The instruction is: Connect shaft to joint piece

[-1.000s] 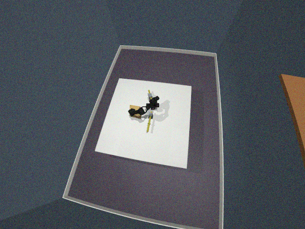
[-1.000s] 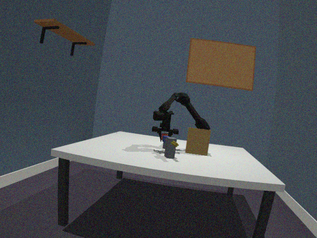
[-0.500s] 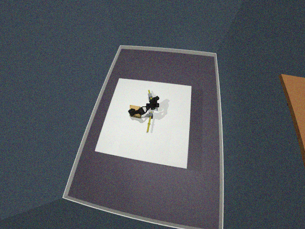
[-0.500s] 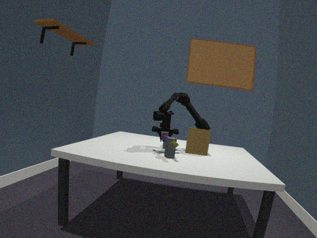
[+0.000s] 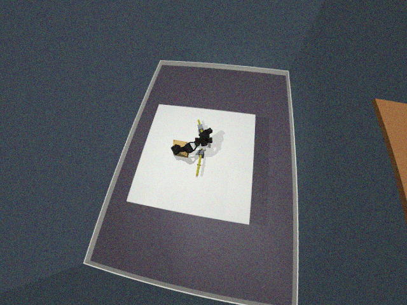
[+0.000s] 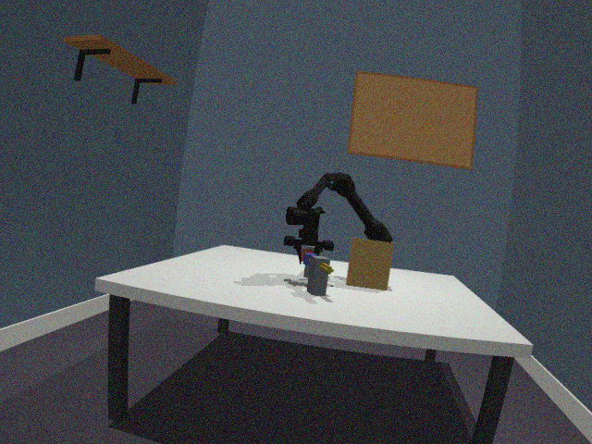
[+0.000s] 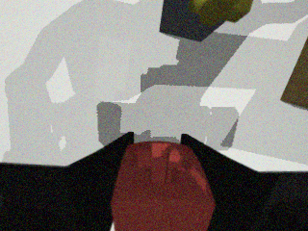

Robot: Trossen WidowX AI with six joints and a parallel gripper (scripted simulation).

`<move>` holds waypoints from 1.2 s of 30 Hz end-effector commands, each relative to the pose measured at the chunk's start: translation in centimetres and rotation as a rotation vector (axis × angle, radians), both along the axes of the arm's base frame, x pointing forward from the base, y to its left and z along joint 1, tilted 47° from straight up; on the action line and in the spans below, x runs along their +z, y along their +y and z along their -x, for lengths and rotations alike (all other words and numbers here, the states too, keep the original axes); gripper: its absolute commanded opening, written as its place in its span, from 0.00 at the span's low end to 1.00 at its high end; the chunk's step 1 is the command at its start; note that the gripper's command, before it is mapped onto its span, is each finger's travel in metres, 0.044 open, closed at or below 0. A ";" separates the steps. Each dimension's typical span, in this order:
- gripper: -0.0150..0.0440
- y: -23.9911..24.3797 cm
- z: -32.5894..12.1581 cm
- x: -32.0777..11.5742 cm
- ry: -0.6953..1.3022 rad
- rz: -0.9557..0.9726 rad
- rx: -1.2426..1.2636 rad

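My gripper (image 5: 203, 140) (image 6: 308, 259) (image 7: 157, 138) points down and is shut on the red joint piece (image 6: 307, 252) (image 7: 163, 192), which fills the space between the fingers in the wrist view. A blue part (image 6: 309, 259) shows just below it. A short yellow shaft (image 5: 198, 121) (image 6: 326, 268) sits in a grey block (image 5: 200, 126) (image 6: 317, 279). A longer yellow shaft (image 5: 198, 165) passes through another grey block (image 5: 200, 153) on the gripper's opposite side. The two shafts lie at an angle. Which way the joint's opening points is hidden.
The arm stands on a tan box (image 5: 180, 143) (image 6: 369, 265) beside the blocks. All stand on a white table (image 5: 190, 197) (image 6: 191, 287). A wall shelf (image 5: 394, 131) (image 6: 124, 59) and a brown board (image 6: 413, 119) are far off.
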State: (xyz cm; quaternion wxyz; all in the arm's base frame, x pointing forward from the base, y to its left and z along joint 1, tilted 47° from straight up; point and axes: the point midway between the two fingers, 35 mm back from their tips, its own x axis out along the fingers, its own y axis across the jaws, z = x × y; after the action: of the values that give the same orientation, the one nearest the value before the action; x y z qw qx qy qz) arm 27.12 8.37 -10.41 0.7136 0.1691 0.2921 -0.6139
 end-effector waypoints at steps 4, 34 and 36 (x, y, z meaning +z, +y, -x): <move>0.25 -0.3 0.4 -0.2 -0.059 -0.063 -0.070; 0.50 -0.4 0.7 -0.3 -0.098 -0.107 -0.109; 0.55 -0.4 0.7 -0.3 -0.098 -0.107 -0.109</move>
State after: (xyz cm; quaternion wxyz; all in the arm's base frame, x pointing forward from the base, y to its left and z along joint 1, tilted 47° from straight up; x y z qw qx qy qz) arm 26.42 7.92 -10.73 0.6822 0.2531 0.2798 -0.6263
